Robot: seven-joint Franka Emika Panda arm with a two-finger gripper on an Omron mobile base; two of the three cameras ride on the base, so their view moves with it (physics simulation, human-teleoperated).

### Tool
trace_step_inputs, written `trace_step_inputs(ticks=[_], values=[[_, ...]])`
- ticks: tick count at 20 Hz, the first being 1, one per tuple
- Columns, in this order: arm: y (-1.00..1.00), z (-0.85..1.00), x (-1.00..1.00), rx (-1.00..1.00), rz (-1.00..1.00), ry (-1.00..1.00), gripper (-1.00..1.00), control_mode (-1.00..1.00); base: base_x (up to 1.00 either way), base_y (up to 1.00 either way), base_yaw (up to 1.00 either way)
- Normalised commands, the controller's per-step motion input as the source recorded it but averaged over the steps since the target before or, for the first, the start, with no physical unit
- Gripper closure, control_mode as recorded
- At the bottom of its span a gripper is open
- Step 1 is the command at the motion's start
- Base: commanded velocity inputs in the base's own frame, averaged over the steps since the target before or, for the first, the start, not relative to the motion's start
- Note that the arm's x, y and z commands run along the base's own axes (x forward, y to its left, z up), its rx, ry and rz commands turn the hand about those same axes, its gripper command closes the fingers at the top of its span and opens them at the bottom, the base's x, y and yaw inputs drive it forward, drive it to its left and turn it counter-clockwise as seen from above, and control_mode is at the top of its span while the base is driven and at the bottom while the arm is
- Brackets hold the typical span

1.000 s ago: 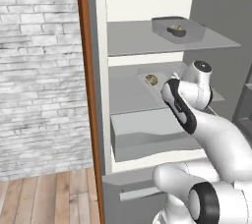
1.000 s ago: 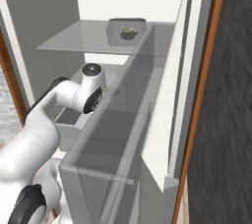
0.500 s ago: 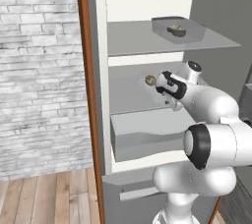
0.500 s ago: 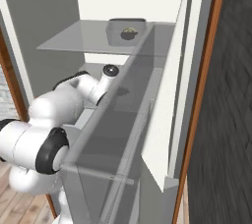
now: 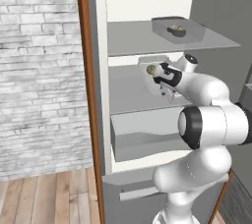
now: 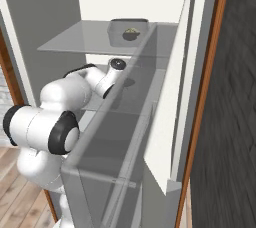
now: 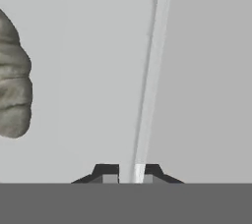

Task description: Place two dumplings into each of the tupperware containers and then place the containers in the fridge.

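Observation:
The fridge (image 5: 101, 95) stands open. On its top shelf rests the smoky grey tupperware container (image 5: 178, 27) (image 6: 127, 31) with dumplings (image 5: 176, 31) (image 6: 131, 34) inside. Over the middle shelf (image 5: 129, 90) my gripper (image 5: 164, 77) is shut on the wall of the whitish tupperware container (image 5: 146, 62), in which a dumpling (image 5: 151, 69) shows. In the hand view the container's thin white wall (image 7: 150, 70) runs up from between the nearly closed fingertips of my gripper (image 7: 127, 171), and one dumpling (image 7: 12, 85) lies at the left on the container floor.
A wide grey drawer (image 5: 142, 137) sits below the middle shelf. The fridge door with its translucent bin (image 6: 125, 147) stands open on the right, close beside my arm. A brick wall (image 5: 39, 70) and wood floor (image 5: 49, 198) lie left of the fridge.
My arm has reached deeper into the fridge, lifting the whitish container slightly off the middle shelf. The grey container above has not moved.

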Motion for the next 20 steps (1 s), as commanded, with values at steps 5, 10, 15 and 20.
trace_step_inputs(ticks=[5, 10, 15, 20], values=[[0.00, -0.01, 0.00, 0.00, 0.00, -0.01, -1.00, -1.00, 0.00, 0.00, 0.00], [0.00, 0.00, -0.05, 0.00, 0.00, -0.29, -1.00, -1.00, 0.00, 0.00, 0.00], [-0.03, 0.45, -0.54, 0.00, -0.02, -0.19, -1.00, -1.00, 0.00, 0.00, 0.00], [-0.07, 0.72, -1.00, 0.00, -0.03, 0.01, -1.00, -1.00, 0.00, 0.00, 0.00]])
